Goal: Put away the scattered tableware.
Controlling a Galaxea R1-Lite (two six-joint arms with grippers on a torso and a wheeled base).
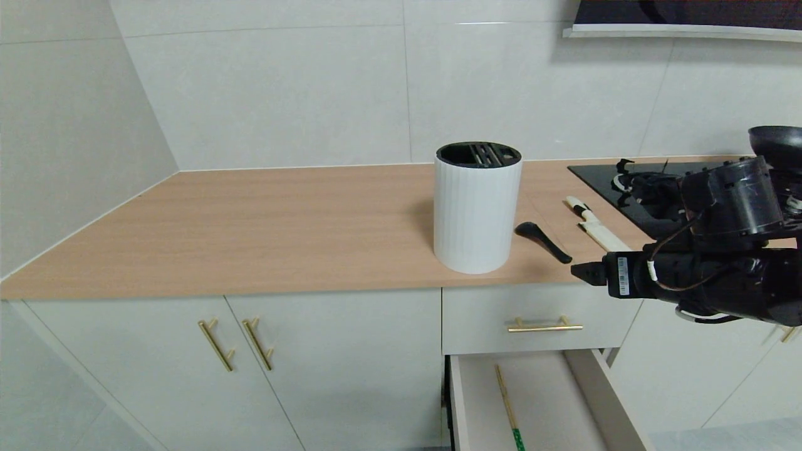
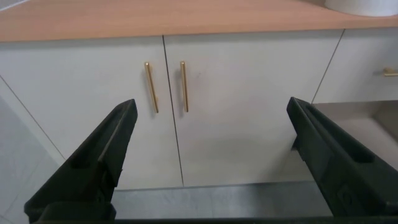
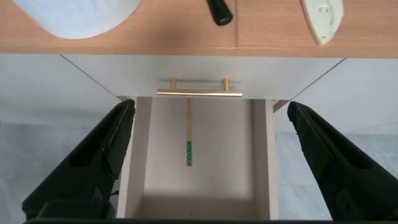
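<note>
The right gripper (image 1: 581, 273), wide open, hangs at the counter (image 1: 250, 225) edge, the black spoon (image 1: 542, 241) just beyond it, handle pointing back toward it.

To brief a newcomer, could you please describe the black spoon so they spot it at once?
Find the white ribbed holder on the wooden counter. Just right of it lies the black spoon, all dark, unlike the pale utensil farther right.
</note>
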